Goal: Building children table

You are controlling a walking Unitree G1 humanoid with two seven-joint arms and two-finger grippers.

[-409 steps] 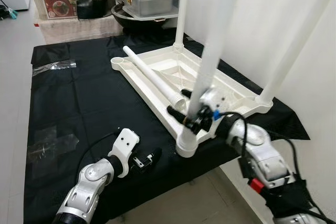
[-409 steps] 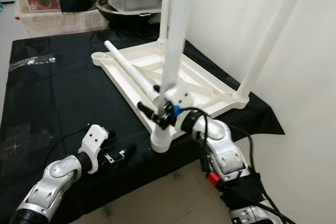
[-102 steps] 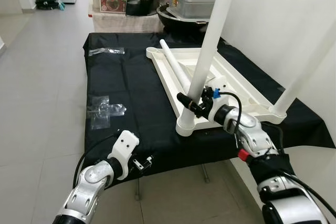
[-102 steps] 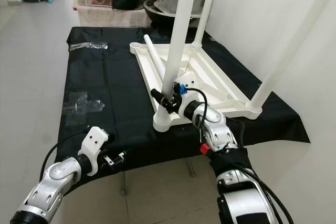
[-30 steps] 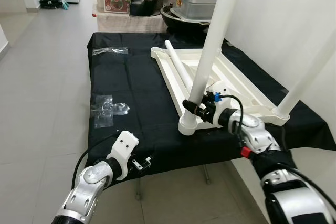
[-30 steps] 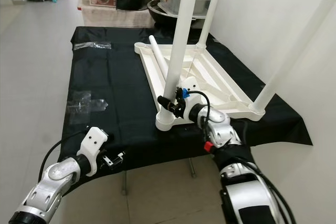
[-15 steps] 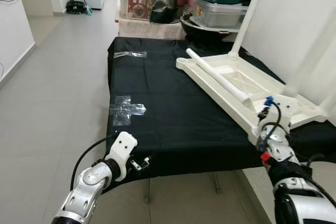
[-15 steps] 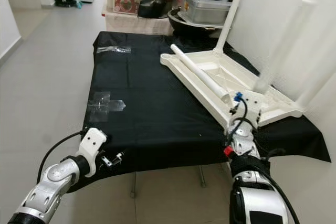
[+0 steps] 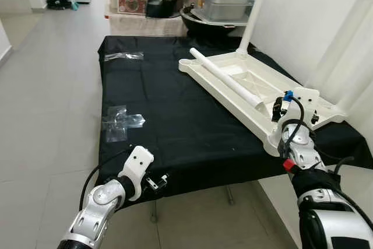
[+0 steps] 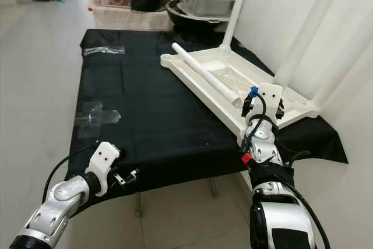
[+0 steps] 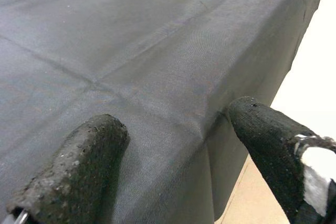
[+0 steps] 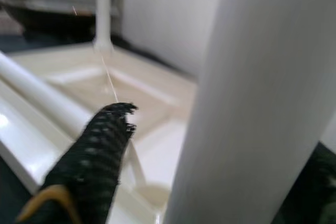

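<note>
the upturned white children's table point(image 9: 250, 86) lies right of centre on the black-draped worktop point(image 9: 175, 121), one loose leg point(image 9: 227, 84) resting across it. the right gripper point(image 12: 157, 145) is open around an upright leg point(image 12: 247, 98) at the near corner. left gripper point(image 11: 178, 166) hovers open, empty, lower left. next — fetch the loose leg.

left gripper point(image 11: 173, 166) jaws spread, right gripper point(image 10: 263, 107) raised

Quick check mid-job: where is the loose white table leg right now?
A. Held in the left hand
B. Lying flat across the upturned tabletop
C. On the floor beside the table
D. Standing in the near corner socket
B: the loose leg lies flat along the upturned white tabletop, and the left hand is open over the black cloth.
</note>
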